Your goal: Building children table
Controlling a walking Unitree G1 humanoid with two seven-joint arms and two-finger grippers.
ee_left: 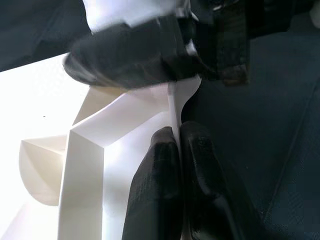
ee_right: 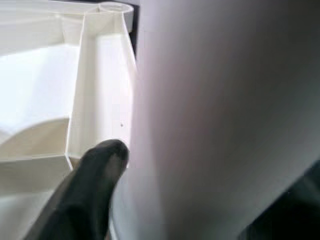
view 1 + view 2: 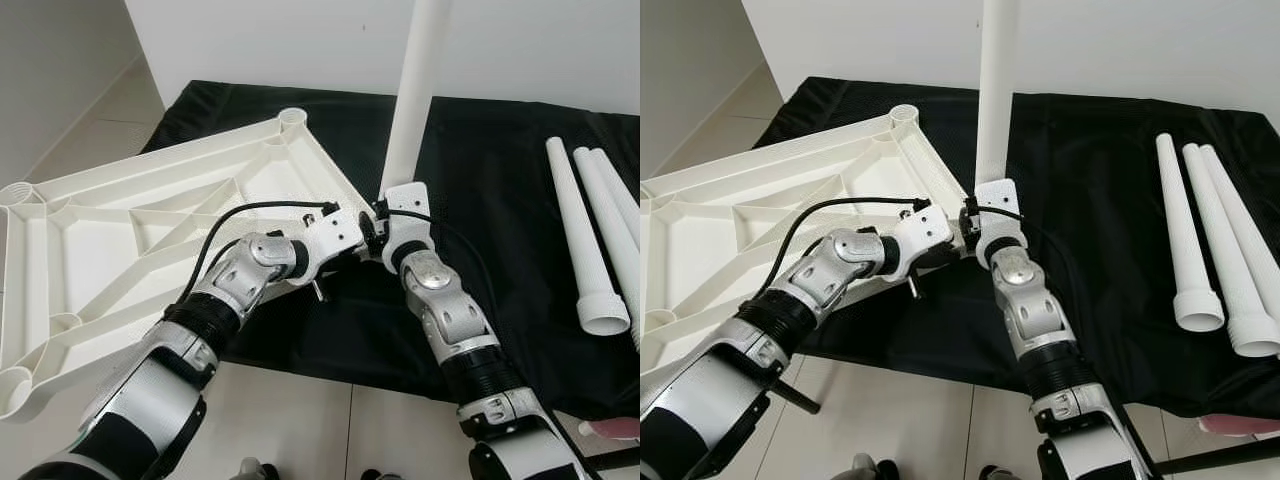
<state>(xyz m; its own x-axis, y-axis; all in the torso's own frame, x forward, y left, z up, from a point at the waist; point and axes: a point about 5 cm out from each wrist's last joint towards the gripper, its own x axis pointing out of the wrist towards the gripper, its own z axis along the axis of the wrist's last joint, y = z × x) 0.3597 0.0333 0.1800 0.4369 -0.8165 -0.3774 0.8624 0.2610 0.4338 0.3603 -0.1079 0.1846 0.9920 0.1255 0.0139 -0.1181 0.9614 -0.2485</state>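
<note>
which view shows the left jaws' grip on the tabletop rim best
The left wrist view: the two black fingers pinch the thin white rim of the tabletop up close. In both eye views the left gripper sits at that edge, the pinch itself hidden.

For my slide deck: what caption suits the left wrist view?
Left pincer pinches a thin rib of the white tabletop above black cloth.

Both claws crowd the tabletop point(image 3: 150, 230) corner where the upright leg point(image 3: 415, 90) stands, while open black cloth point(image 3: 490, 180) lies between it and three spare legs point(image 3: 590, 235).
</note>
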